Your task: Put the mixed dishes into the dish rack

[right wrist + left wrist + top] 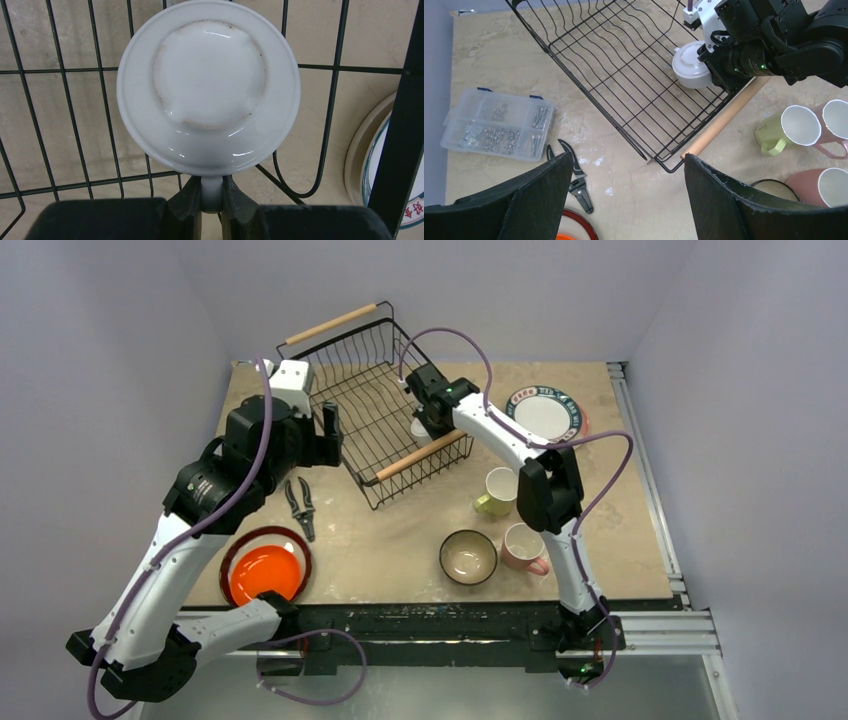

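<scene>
The black wire dish rack [420,455] stands at the table's far middle. My right gripper [432,415] reaches into its right end, shut on one handle of the white two-handled cup [209,85]. The cup is upside down over the rack's floor wires [330,100]. It also shows in the left wrist view [691,65]. My left gripper [330,435] is open and empty, above the table left of the rack. A yellow-green mug [497,490], a pink mug [523,546] and a bowl [468,556] stand right of centre. Teal-rimmed plates [543,412] lie far right. An orange plate [265,570] lies on a dark red-rimmed plate at the near left.
Black pliers [300,505] lie on the table between the rack and the orange plate. A clear plastic box of screws [499,122] sits left of the rack. A second pink mug [836,117] shows behind the yellow-green one. Walls close in the left, back and right.
</scene>
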